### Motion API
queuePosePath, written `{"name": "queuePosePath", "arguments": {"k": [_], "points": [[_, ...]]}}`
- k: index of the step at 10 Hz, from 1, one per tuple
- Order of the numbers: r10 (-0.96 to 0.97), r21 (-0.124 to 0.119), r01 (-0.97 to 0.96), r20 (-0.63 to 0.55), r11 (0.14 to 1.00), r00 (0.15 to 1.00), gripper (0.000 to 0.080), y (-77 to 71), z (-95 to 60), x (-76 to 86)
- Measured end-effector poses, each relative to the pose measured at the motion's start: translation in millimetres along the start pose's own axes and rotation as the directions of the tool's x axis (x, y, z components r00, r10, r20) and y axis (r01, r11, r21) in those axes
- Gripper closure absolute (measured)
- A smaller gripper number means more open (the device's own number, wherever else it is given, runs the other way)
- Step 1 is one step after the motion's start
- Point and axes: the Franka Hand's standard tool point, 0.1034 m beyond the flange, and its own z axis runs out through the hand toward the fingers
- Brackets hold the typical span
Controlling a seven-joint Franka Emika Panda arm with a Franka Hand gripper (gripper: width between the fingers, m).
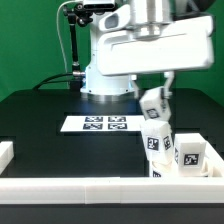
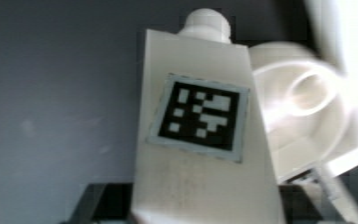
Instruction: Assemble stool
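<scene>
Wrist view is filled by the stool leg (image 2: 197,120) I have hold of. My gripper (image 2: 194,205) is closed part-way on its near end, with the jaws narrow and pressed to its two sides. Its tag faces the camera and the stub (image 2: 206,20) at its far tip points away from me. Just beyond it lies the round white seat (image 2: 311,95), with a socket hole showing. The stub looks to be beside that hole rather than in it, though I cannot be sure.

In the exterior view the held leg hangs tilted above the dark table (image 1: 40,130), toward the exterior view's right. A second leg (image 1: 155,141) and a third leg (image 1: 190,154) are close below it. I cannot tell whether those two already stand in the seat, because the white parts merge with the front rail (image 1: 80,188). The marker board (image 1: 95,123) lies well apart, toward the exterior view's left.

I judge the step in hand to be bringing this leg to its socket. To do it well, I should first take out the tilt so the stub's axis runs straight into the hole. Then I should centre over the hole before descending, and go down slowly. The approach must stay clear of the two neighbouring legs. Pressing in at an angle would likely jam the stub or shove the seat aside. My grip should hold firm until the leg is seated.
</scene>
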Motion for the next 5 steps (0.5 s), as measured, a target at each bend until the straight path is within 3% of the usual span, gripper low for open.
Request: {"name": "queuePosePath", "arguments": {"k": [1,5], "points": [[-0.020,0.006,0.020,-0.013,1.000,1.000,0.0473,-6.2,0.0,14.9],[-0.030,-0.002,0.030,0.002,1.000,1.000,0.0473,-8.7,0.4,12.1]]}}
